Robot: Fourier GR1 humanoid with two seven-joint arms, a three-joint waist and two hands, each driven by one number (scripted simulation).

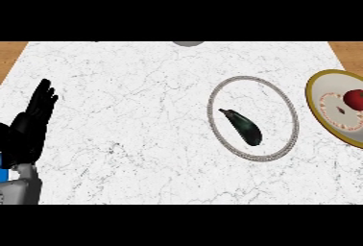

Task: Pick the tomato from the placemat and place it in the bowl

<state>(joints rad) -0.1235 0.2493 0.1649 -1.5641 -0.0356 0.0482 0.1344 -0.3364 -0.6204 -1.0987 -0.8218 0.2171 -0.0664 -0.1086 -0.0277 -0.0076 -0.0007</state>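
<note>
the tomato (354, 99) is seen at the right edge, partly cut off, lying on the gold-rimmed placemat (317, 113), not on the grey-rimmed round piece, where a dark eggplant (242, 127) lies. it is judged light, smooth, round and easily bruised, best cupped around its sides. the left hand (32, 120) rests spread at the desk's (127, 96) left edge, holding nothing; the right hand is not shown.

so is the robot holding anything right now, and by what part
Nothing is held. The left hand rests open at the left edge, fingers up. The right hand is not in view. The tomato lies at the right edge, untouched.
</note>
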